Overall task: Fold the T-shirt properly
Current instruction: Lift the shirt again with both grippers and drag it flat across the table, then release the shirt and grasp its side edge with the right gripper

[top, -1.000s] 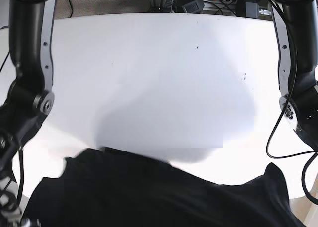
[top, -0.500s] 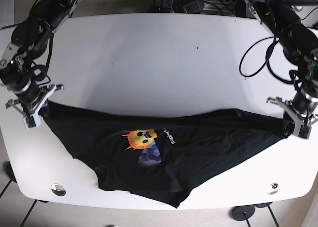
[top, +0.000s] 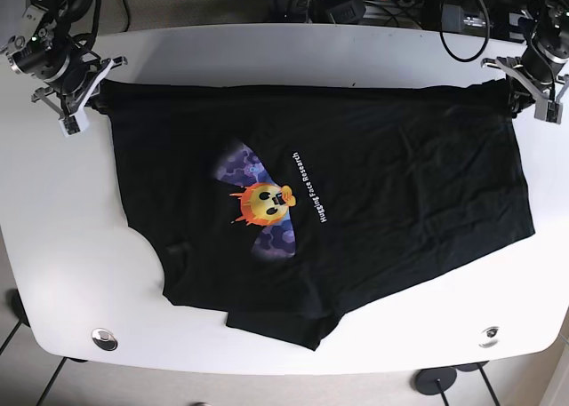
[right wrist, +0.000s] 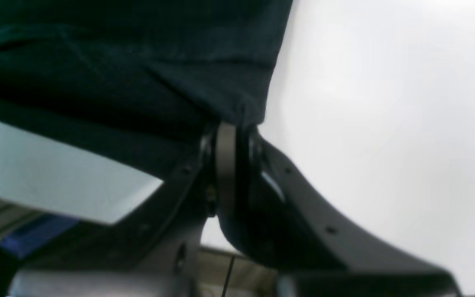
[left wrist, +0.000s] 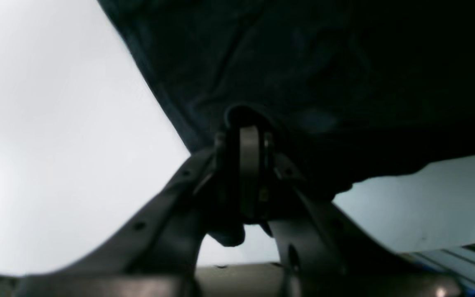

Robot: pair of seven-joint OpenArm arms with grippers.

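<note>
The black T-shirt [top: 356,184] lies spread across the white table [top: 53,246], print facing up, its far edge pulled taut between the two arms. The left gripper [top: 523,93] pinches one far corner of the cloth, the right gripper [top: 92,101] pinches the other, each with jaws pressed together on the fabric

Bare table [top: 62,246] beside the spread T-shirt [top: 400,184]; cables [top: 391,2] behind.

The left gripper [top: 518,92] sits at two o'clock and the right gripper [top: 86,97] at ten o'clock, both pinched tight on cloth.
</note>
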